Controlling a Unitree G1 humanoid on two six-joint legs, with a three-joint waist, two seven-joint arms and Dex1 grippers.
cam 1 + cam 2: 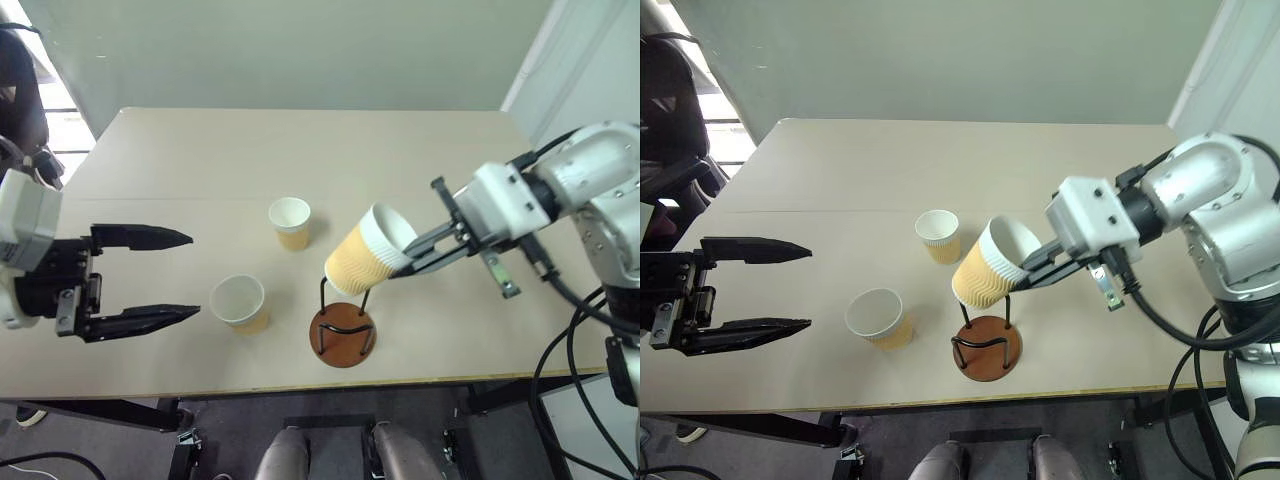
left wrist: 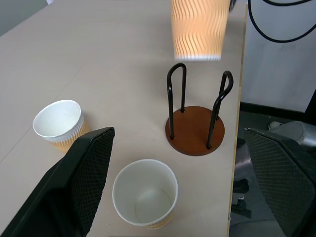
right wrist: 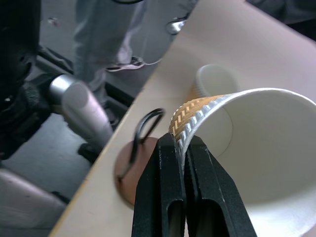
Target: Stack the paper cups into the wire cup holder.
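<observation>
My right gripper (image 1: 402,261) is shut on the rim of a tan ribbed paper cup (image 1: 360,258), which hangs tilted just above the wire cup holder (image 1: 343,326), a black wire stand on a round brown wooden base near the table's front edge. The right wrist view shows the fingers (image 3: 165,192) pinching the cup wall (image 3: 197,111), with the holder (image 3: 136,158) below. Two more paper cups stand upright on the table: one (image 1: 240,304) left of the holder, one (image 1: 290,223) farther back. My left gripper (image 1: 175,277) is open at the left, apart from the cups.
The beige table (image 1: 300,150) runs back to a plain wall. Its front edge (image 1: 300,388) lies just in front of the holder. Black cables (image 1: 570,350) hang beside my right arm. A person's legs (image 3: 98,44) stand on the floor beyond the table edge.
</observation>
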